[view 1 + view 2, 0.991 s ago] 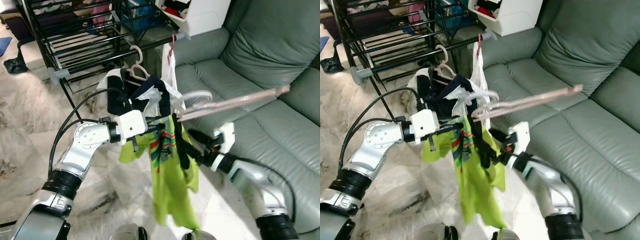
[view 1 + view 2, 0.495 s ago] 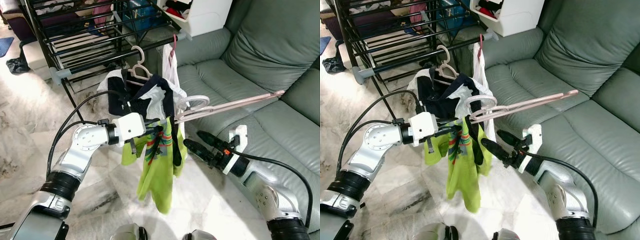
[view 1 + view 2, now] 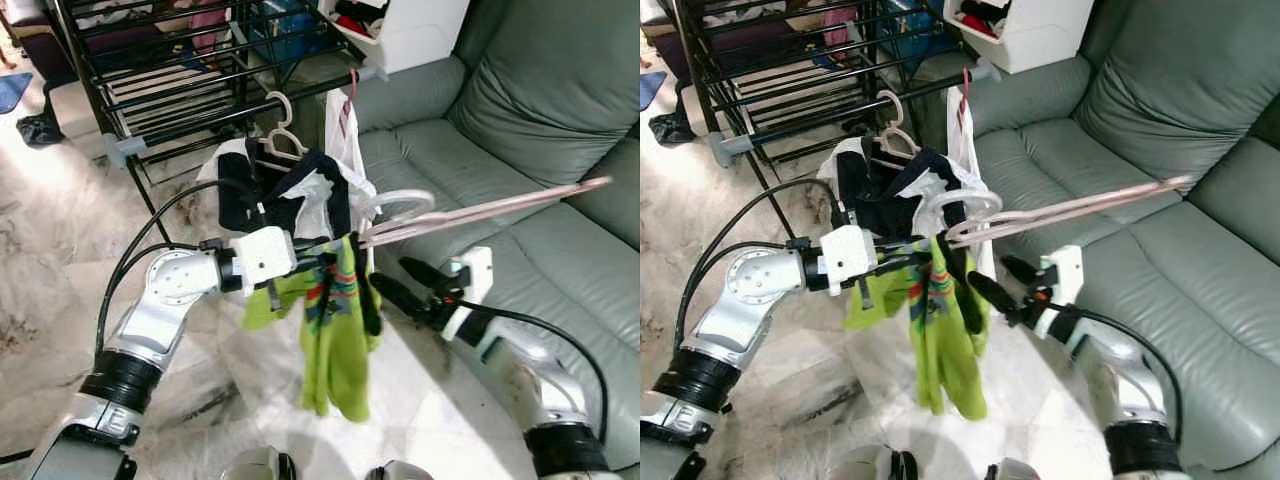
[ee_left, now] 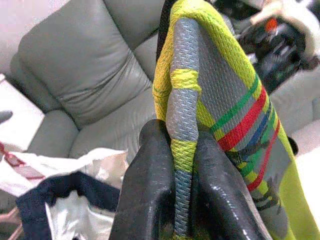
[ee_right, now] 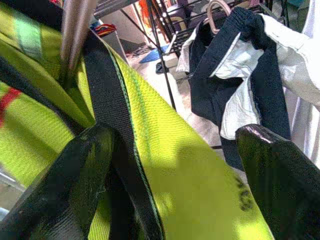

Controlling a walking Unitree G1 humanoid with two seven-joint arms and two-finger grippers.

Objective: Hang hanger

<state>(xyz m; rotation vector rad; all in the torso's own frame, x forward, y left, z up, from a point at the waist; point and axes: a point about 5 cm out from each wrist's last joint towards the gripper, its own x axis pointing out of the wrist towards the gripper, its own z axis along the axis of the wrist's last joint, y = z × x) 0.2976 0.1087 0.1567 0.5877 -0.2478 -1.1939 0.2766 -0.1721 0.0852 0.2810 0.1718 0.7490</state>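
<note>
On your left stands a black metal drying rack [image 3: 190, 75] of thin round bars, with a pale hanger [image 3: 280, 135] carrying a navy and white garment [image 3: 290, 195] hooked to it. Your left gripper [image 3: 325, 262] has its fingers pinched together on the ribbed hem of a lime-green shirt [image 3: 335, 340] with coloured stripes. The shirt dangles from your left gripper, with a long pink hanger [image 3: 470, 212] only partly in the shirt. Your right gripper [image 3: 395, 285] has its glossy black fingers spread apart beside the fabric. A grey-green leather sofa [image 3: 530, 120] sits rightmost.

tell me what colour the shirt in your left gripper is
Lime green shirt with red, blue and green stripes; clearest in the left wrist view.
</note>
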